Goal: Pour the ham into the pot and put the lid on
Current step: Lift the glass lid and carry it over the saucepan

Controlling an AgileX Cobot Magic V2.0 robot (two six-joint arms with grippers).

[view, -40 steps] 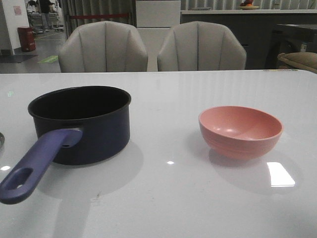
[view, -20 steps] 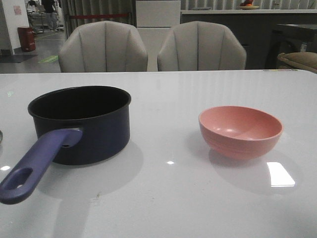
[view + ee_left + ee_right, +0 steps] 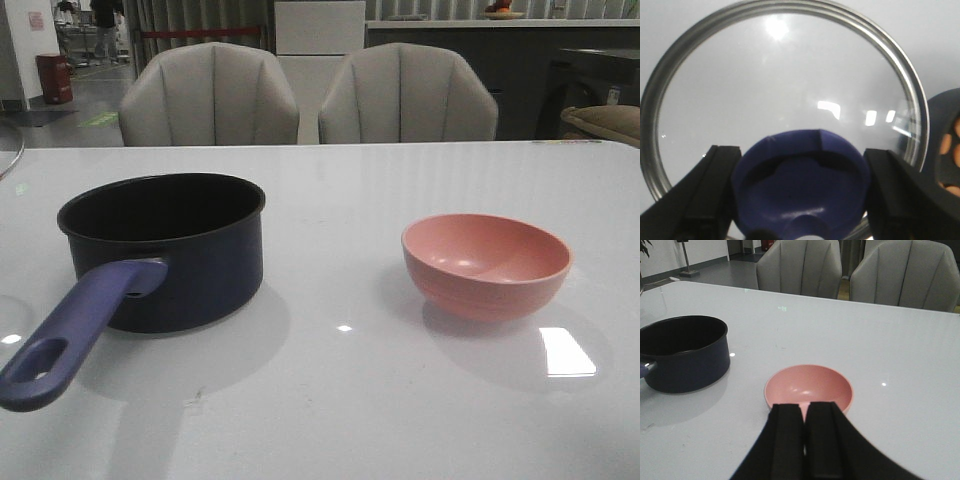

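- L wrist cam, nearest: left gripper [image 3: 800, 200] w/ black fingers [image 3: 705, 195] set wide, one each side of the dark blue knob [image 3: 800, 185]; both look pressed against it, so it's gripping the lid [image 3: 785, 95] by the knob.
- Lid = round glass w/ metal rim, seen from above; white table [image 3: 940, 30] shows thru the glass.
- Just past the lid's rim in the same view: dark edge of the pot [image 3: 940, 125] w/ a few orange-pink ham [image 3: 954, 150] chunks inside. Ham is in the pot.
- R wrist cam, nearest: right gripper [image 3: 805, 440], black fingers closed together, only a thin slit btwn them, nothing held.
- Just beyond its tips: pink bowl [image 3: 809, 388], upright, inside looks bare.
- Farther on, well apart from the bowl: navy pot [image 3: 684, 352], upright, uncovered; interior too dark here to make out contents.
- Front cam, near edge: purple-blue handle [image 3: 75, 330] w/ hole at its end, pointing toward the camera and to the left.
- Pot body [image 3: 165, 250] on the left half of the table [image 3: 340, 400], bowl [image 3: 486, 264] on the right half, wide gap btwn.
- Thin curved sliver of the lid rim [image 3: 12, 160] at the far left edge of front cam, above table level. Neither arm visible in this view.
- Back: two grey chairs [image 3: 210, 95] behind the table's far edge, room beyond.
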